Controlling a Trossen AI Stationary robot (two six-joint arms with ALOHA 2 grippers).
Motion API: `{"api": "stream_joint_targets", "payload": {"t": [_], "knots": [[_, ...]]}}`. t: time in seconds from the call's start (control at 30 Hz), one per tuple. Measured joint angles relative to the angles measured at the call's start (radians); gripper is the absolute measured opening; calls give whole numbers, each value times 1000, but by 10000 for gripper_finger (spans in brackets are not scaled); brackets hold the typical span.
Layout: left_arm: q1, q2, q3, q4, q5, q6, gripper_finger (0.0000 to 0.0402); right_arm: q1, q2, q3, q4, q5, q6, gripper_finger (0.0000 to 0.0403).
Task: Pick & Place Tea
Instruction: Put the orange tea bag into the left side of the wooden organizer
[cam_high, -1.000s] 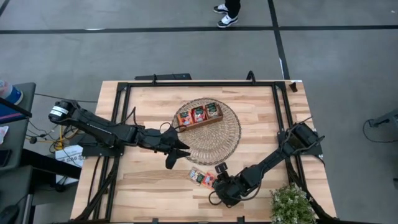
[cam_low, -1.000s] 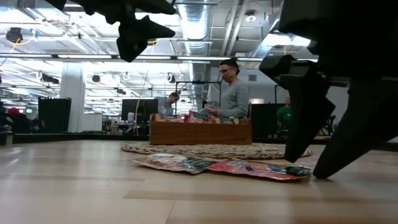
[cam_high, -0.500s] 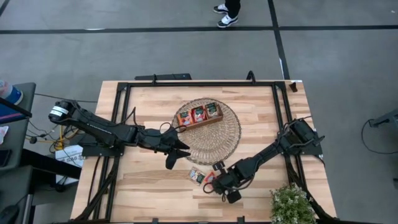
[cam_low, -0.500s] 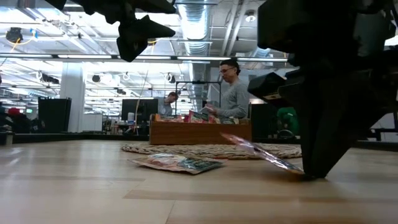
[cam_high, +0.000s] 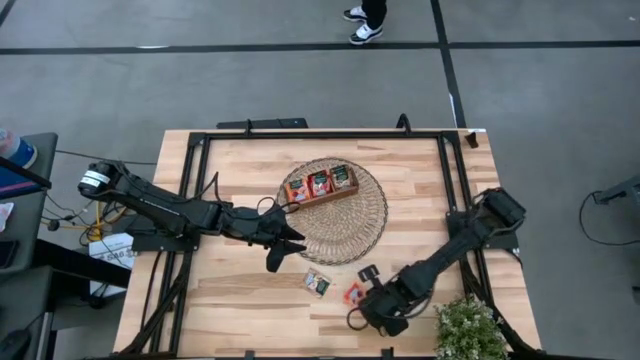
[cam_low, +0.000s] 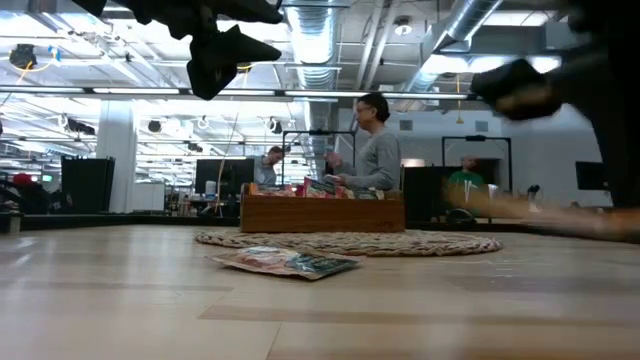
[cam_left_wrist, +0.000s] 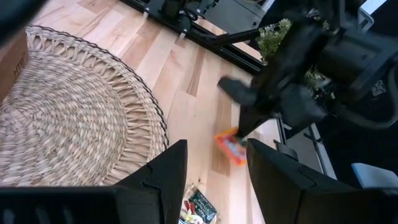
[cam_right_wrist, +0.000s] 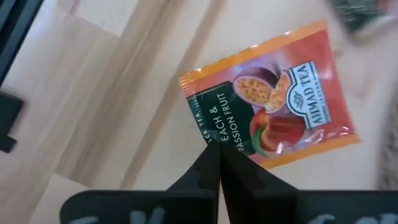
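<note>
Three tea sachets stand in the brown wooden tray (cam_high: 320, 184), which rests on the round woven mat (cam_high: 335, 210). One sachet (cam_high: 318, 283) lies flat on the table near the mat's front edge; it also shows in the low view (cam_low: 285, 262). My right gripper (cam_high: 362, 294) is shut on another sachet (cam_right_wrist: 273, 99) to the right of it, near the table's front edge. My left gripper (cam_high: 287, 248) hovers open and empty at the mat's left edge, above the table (cam_left_wrist: 214, 180). My right gripper pinches the sachet between its two fingers at the edge of its green-printed end (cam_right_wrist: 210, 144), with the rest of the sachet sticking out beyond the fingertips. The sachet (cam_left_wrist: 231, 144) is lifted clear of the table and tilted.
A potted plant (cam_high: 468, 328) stands at the table's front right corner, close to my right arm. A black frame (cam_high: 320, 133) runs around the table's edges. People (cam_low: 375, 145) stand in the room behind the table. Bare wood lies in front of the mat.
My right gripper has shut on one of the two sachets lying near the front edge, tipped it up and lifted it clear. It has carried it a little toward the table's right edge. The other sachet stays where it lay.
</note>
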Motion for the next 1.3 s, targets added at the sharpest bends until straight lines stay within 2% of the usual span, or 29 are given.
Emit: {"api": "stream_joint_targets", "payload": {"t": [0.37, 0.47, 0.7, 0.8, 1.1, 1.3], "knots": [[-14, 3, 0, 35, 0, -2, 158, 70, -88, 16, -101, 116, 85, 0], [-27, 34, 0, 75, 0, -2, 158, 72, -90, 52, -134, 149, 84, 0], [-51, 147, -1, 144, 0, -2, 158, 44, -71, 73, -120, 140, 84, 3], [-50, 173, 0, 150, -5, -2, 158, 37, -71, 73, -105, 133, 106, 23], [-52, 180, -1, 205, 9, -5, 158, -12, -44, 73, -61, 88, 125, 131], [-54, 180, -1, 208, 16, -5, 158, -27, 71, 70, -80, 23, 106, 154]]}}
